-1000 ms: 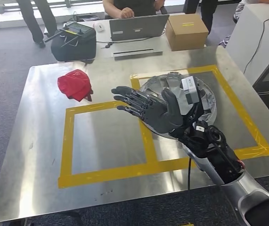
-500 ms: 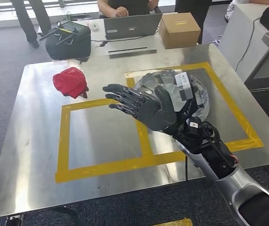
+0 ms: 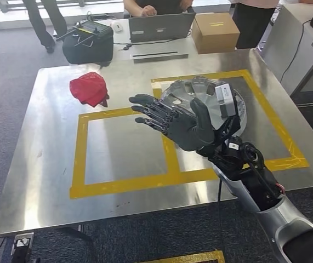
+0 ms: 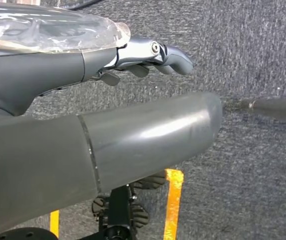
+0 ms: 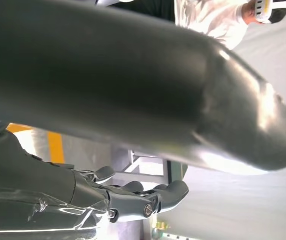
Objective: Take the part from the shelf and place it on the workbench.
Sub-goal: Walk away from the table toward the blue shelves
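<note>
One part [image 3: 206,93], a round silver disc w/ ribs, lies flat on the steel worktop [image 3: 43,164], inside the yellow-tape square at roughly 2 o'clock from worktop centre. Second tape square sits beside it at about 9 o'clock of the part, nothing in it. Right hand [image 3: 175,123] is above the worktop, palm up-ish, fingers [image 3: 150,112] stretched out flat and apart, pointing toward 10 o'clock; it has hold of nothing. Hand overlaps the part's near-left rim in head view, but can't tell whether it touches the rim or just hangs above it. Right wrist view: thumb and dark fingers extended, nothing between them.

Left hand [image 4: 95,125] hangs low over grey carpet; thumb and fingers lie straight and nothing is in them as far as the left wrist view shows.

Step, by my read: placing looks done, since the part rests on the worktop w/ no hand gripping it. What's left is prob. pulling the right arm clear. Next move calls for lifting the hand up and back toward 6 o'clock w/o dragging fingers across the rim, so the disc isn't nudged off its tape square.

Elsewhere: red cloth [image 3: 89,89] at about 11 o'clock on the worktop, well apart from the part. Beyond, a second table w/ laptop [image 3: 160,26], cardboard box [image 3: 217,32], black bag [image 3: 88,45]; people stand or sit behind it.
</note>
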You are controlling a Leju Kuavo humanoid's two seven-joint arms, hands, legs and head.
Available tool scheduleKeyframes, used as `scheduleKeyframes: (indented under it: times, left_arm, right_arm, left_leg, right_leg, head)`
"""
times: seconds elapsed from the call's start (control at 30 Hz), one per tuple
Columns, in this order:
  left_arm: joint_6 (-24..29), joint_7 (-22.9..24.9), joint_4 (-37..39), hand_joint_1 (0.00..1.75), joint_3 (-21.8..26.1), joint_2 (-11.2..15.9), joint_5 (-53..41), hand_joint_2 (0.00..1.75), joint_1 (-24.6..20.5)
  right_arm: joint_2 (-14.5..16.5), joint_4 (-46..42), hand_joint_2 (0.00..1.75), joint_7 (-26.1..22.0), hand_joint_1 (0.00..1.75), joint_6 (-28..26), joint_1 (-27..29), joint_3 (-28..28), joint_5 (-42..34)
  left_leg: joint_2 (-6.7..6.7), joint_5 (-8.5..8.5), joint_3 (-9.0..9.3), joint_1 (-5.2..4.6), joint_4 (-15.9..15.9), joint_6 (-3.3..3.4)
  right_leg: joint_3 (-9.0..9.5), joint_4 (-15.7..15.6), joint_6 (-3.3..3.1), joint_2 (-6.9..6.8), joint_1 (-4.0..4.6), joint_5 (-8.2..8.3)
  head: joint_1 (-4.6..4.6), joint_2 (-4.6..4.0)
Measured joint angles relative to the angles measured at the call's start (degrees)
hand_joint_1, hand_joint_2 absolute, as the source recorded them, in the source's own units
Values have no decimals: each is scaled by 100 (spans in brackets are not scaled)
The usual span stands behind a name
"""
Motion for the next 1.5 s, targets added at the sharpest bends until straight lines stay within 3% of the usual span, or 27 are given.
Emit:
scheduleKeyframes:
  times: [0.07,0.1,0.17,0.23,0.27,0.3,0.37,0.43,0.53,0.6,0.7,0.73,0.77,0.8,0.87,0.9,0.97,1.03,1.07,1.13,1.2,1.23,1.27,1.3,1.37,1.43,1.5]
  left_arm:
    - [3,1,0,0,0,4,0,0,2]
    - [4,1,0,0,0,7,0,0,1]
    - [4,2,0,0,0,6,0,0,1]
    - [4,1,0,0,0,4,0,0,4]
    - [4,1,0,0,0,4,0,0,4]
    - [4,1,0,0,0,5,0,0,3]
    - [3,1,0,0,0,9,0,0,-8]
    - [2,-1,0,0,0,11,1,0,-16]
    - [2,-3,0,0,0,14,2,0,-11]
    - [2,-2,0,0,0,14,2,0,-14]
    - [1,-2,0,0,0,11,4,0,-7]
    - [1,-2,0,0,0,10,4,0,-1]
    - [1,-2,0,0,0,10,4,0,3]
    - [1,-2,0,0,0,9,3,0,5]
    - [2,-2,0,0,0,8,3,0,7]
    - [2,-2,0,0,0,7,6,0,8]
    - [2,1,0,0,0,7,16,0,12]
    - [2,3,0,0,0,12,25,0,26]
    - [2,4,0,0,0,15,26,0,34]
    - [5,4,0,0,0,26,30,0,43]
    - [9,4,0,0,0,31,32,0,47]
    - [10,4,0,0,0,31,32,0,48]
    - [9,5,0,0,0,28,31,0,48]
    - [9,5,0,0,0,27,31,0,48]
    - [9,5,0,0,0,31,32,0,40]
    - [9,5,0,0,0,42,34,0,22]
    - [9,4,0,0,0,50,33,0,12]
  right_arm:
    - [1,4,0,-10,0,0,-7,-2,35]
    - [1,5,0,-15,0,-3,-9,-2,61]
    - [2,11,0,-23,0,-7,-3,1,104]
    - [2,26,0,-19,0,-20,2,4,156]
    - [2,33,0,-10,0,-45,2,4,191]
    - [2,39,0,3,0,-83,0,4,234]
    - [2,43,0,25,0,-164,-6,1,295]
    - [3,46,0,33,0,-203,-17,-1,318]
    - [2,60,0,37,0,-224,-24,-3,330]
    - [3,79,0,44,0,-271,-25,-4,372]
    - [4,123,0,28,0,-356,-25,-6,441]
    - [4,142,0,9,0,-369,-24,-7,467]
    - [4,161,0,-16,0,-367,-24,-7,490]
    - [4,179,0,-44,0,-346,-25,-10,497]
    - [4,206,0,-82,0,-251,-43,-18,445]
    - [4,216,0,-87,0,-194,-57,-24,401]
    - [4,233,0,-76,0,-104,-77,-30,316]
    - [4,251,0,-57,0,-68,-81,-31,278]
    - [4,260,0,-49,0,-62,-87,-30,273]
    - [4,276,0,-40,0,-57,-103,-30,273]
    - [4,287,0,-37,0,-56,-109,-28,273]
    - [4,293,0,-37,0,-55,-108,-25,273]
    - [4,302,0,-35,0,-55,-107,-22,273]
    - [4,311,0,-35,0,-56,-107,-20,273]
    - [4,324,0,-34,0,-60,-108,-22,273]
    - [4,327,0,-34,0,-75,-109,-37,275]
    - [4,327,0,-32,0,-95,-104,-51,279]
  left_leg:
    - [-4,-157,-100,10,150,-65]
    - [-5,-363,-211,18,387,-92]
    - [-4,-882,-519,29,1181,-137]
    - [-4,-1096,-663,36,1754,-163]
    - [-3,-1024,-574,40,1725,-163]
    - [-3,-874,-370,43,1469,-156]
    - [-9,-609,224,36,573,-119]
    - [-24,-519,569,11,-13,-49]
    - [-32,-439,528,5,-105,71]
    - [-13,-341,438,24,-130,169]
    - [-1,-194,255,11,-128,231]
    - [0,-144,187,7,-123,230]
    - [0,-95,118,4,-116,222]
    - [-1,-49,53,3,-108,211]
    - [-4,27,-50,-3,-84,172]
    - [-4,66,-86,-10,-73,145]
    - [-1,164,-135,-16,-79,81]
    - [0,241,-168,-16,-100,13]
    - [-2,165,-213,-14,-43,-18]
    - [-6,-296,-411,8,433,-74]
    - [-8,-845,-681,25,1295,-125]
    - [-7,-958,-756,29,1646,-142]
    - [-7,-931,-745,32,1815,-152]
    - [-7,-797,-625,36,1760,-153]
    - [-11,-490,-81,38,1050,-120]
    - [-24,-419,456,15,202,-56]
    - [-34,-453,600,-18,-121,3]
  right_leg:
    - [-68,-30,-96,-18,-25,85]
    - [-117,-44,-140,-27,-39,136]
    - [-244,-41,-186,-34,-38,235]
    - [-376,-32,-184,-35,-36,328]
    - [-435,-26,-176,-34,-35,369]
    - [-485,-20,-165,-34,-35,406]
    - [-563,-5,-124,-31,-27,471]
    - [-601,-6,-62,-32,-16,545]
    - [-653,-1,44,-28,-21,601]
    - [-784,302,101,-24,-29,269]
    - [-1081,1454,149,-26,-39,-546]
    - [-1099,1722,157,-26,-39,-630]
    - [-1022,1791,157,-26,-39,-581]
    - [-837,1627,150,-27,-39,-432]
    - [-264,819,118,-26,-32,-138]
    - [2,382,97,-23,-22,-90]
    - [246,-96,56,-14,10,-116]
    - [216,-170,-7,-26,4,-56]
    - [177,-183,-52,-38,-9,-2]
    - [56,-208,-143,-68,-39,124]
    - [-96,-199,-179,-73,-32,240]
    - [-173,-192,-177,-74,-31,294]
    - [-247,-181,-172,-75,-30,343]
    - [-317,-166,-164,-75,-30,386]
    - [-436,-123,-135,-71,-28,453]
    - [-519,-72,-83,-69,-13,513]
    - [-580,-55,-17,-70,-12,593]
  head:
    - [-29,0]
    - [-59,0]
    - [-141,0]
    - [-197,0]
    - [-210,0]
    - [-219,0]
    - [-235,0]
    - [-217,0]
    - [-185,0]
    - [-155,0]
    - [-88,0]
    - [-71,0]
    - [-53,0]
    - [-34,0]
    - [17,0]
    - [35,0]
    - [46,0]
    - [39,0]
    - [27,0]
    - [-40,0]
    - [-126,0]
    - [-157,0]
    - [-182,0]
    - [-199,0]
    - [-221,0]
    - [-226,0]
    - [-217,0]
